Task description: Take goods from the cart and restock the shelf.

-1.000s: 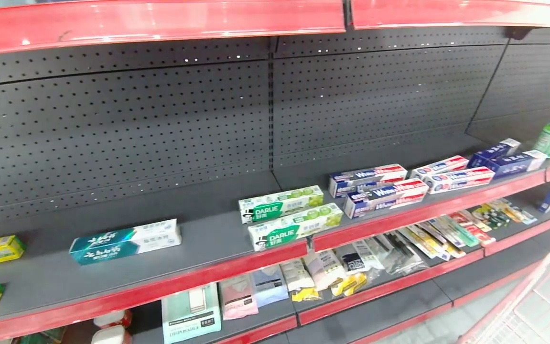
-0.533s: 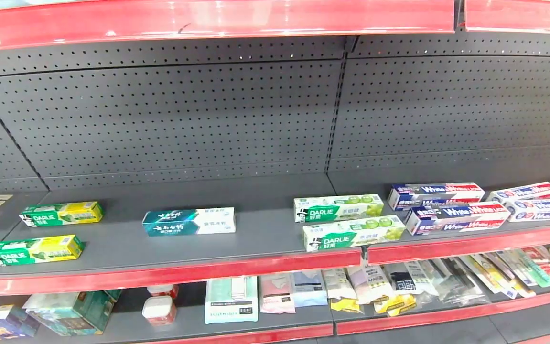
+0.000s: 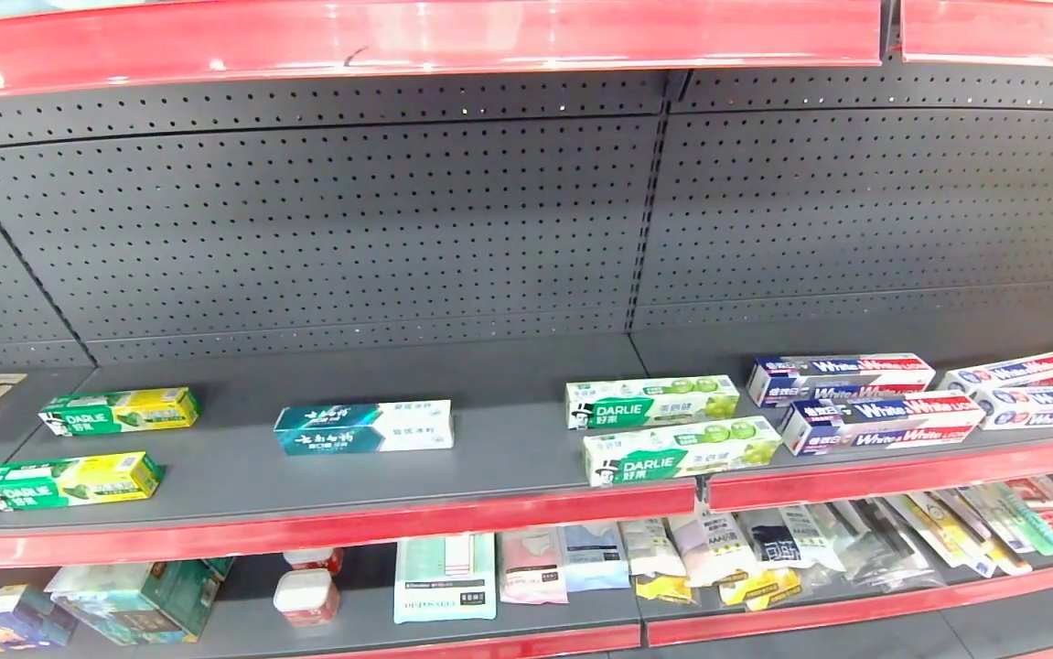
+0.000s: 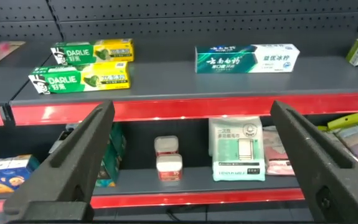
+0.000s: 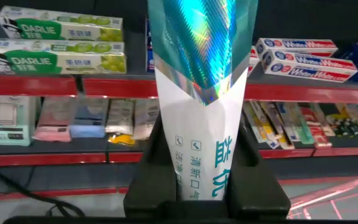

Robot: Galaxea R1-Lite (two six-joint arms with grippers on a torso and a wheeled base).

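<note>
- Right gripper (image 5: 198,146): jaws clenched on a teal-and-white toothpaste box (image 5: 200,56). It grips the white end, and the holographic teal end stands out well past the fingers.
- Held box is in front of the shelf (image 3: 508,375), not yet over the board.
- Left gripper (image 4: 191,107): jaws spread wide with nothing between them, facing the shelf's left stretch.
- On the shelf a lone teal-and-white toothpaste box (image 3: 363,426) lies flat. It looks the same kind, so the gap beside it is the likely slot.
- Neighbours: two lemon toothpaste boxes (image 3: 119,409) to its left, two green-apple toothpaste boxes (image 3: 652,401) to its right.
- Risk: the long unsupported end could pivot in the grip if it brushes anything.
- Risk: coming in low, the box could catch the red front lip (image 3: 306,529). Coming in high, it could strike the upper shelf's red edge (image 3: 398,37).
- Risk: a flat set-down means turning the box, and that swing could shove the lone box or the apple pair out of line.
</note>
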